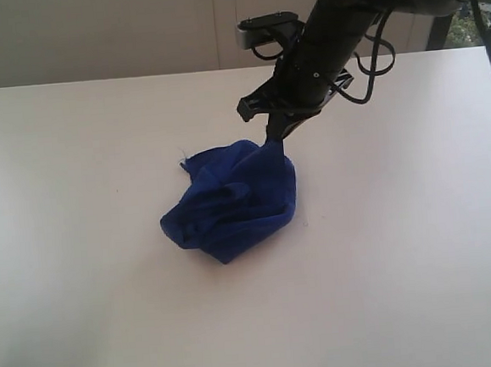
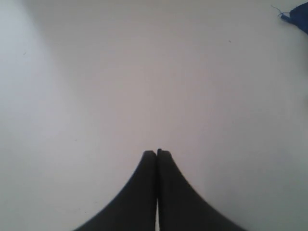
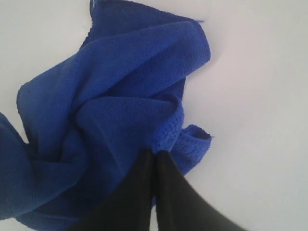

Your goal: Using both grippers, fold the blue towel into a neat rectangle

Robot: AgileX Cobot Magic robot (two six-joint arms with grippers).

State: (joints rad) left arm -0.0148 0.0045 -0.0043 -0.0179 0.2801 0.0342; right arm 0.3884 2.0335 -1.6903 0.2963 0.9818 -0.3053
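With black right end effector (image 1: 269,141) clenched mid-frame on the hem of the crumpled royal-blue terry towel (image 1: 230,203), lift slowly; bring clenched, empty left end effector (image 2: 157,152) to a corner.

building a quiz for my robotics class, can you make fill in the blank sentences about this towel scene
1. The blue towel lies in a ___ heap on the white table.
2. The right gripper pinches the towel's edge with its jaws ___.
3. The left gripper, over the table, holds ___.
Missing words: crumpled; shut; nothing.
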